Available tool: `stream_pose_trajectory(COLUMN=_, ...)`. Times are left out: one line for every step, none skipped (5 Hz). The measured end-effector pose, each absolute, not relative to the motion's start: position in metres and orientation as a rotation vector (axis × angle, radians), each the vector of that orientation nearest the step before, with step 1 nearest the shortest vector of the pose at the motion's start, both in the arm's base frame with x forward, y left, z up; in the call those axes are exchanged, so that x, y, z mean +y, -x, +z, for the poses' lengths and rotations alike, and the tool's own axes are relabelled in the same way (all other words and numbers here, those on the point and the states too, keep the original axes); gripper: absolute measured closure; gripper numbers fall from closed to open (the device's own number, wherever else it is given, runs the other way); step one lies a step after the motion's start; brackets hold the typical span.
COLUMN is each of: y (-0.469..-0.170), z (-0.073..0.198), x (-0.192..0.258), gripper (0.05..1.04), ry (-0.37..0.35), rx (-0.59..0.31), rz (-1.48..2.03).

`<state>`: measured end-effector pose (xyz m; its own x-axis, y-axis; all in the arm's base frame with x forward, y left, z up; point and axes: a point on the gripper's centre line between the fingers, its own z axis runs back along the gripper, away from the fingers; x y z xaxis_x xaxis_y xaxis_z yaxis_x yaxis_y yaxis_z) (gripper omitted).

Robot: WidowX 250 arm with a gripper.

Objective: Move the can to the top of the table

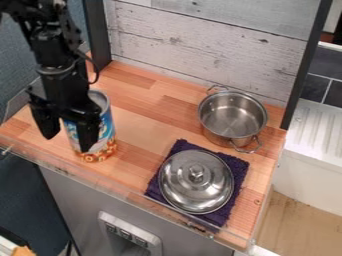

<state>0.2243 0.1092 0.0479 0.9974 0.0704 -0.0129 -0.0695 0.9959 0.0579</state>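
Sizing up a smooth-sided can

My tool (67, 143) hangs at the can (106, 131), fingers spread apart. The can stands upright at the desk's (150, 120) left. I expect stiff, slick walls, weight uncertain; I'd grip squarely round the middle, lest it twist or tip.

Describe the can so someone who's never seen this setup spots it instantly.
On the wooden counter, go to the camera view's left, where the black gripper hangs. Partly hidden behind it stands the can, upright, with blue on its label and orange-red near the base. Unlike the bare-metal pot and lid, it's colorfully printed.
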Motion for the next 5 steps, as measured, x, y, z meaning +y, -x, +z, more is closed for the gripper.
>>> stream_pose_trajectory(y=-0.241, z=0.044, x=0.106, gripper=0.083, ry=-0.058, rx=-0.011, rz=0.053)
stream_pose_trajectory(y=-0.261, z=0.041, x=0.108, gripper=0.083, ry=-0.061, rx=-0.036, rz=0.049)
stream_pose_trajectory(y=-0.28, z=0.041, x=0.111, gripper=0.083, ry=-0.064, rx=-0.052, rz=0.054)
stream_pose_trajectory(y=-0.299, z=0.041, x=0.116, gripper=0.083, ry=-0.059, rx=-0.076, rz=0.066)
stream_pose_trajectory(y=-0.31, z=0.042, x=0.12, gripper=0.083, ry=-0.059, rx=-0.08, rz=0.073)
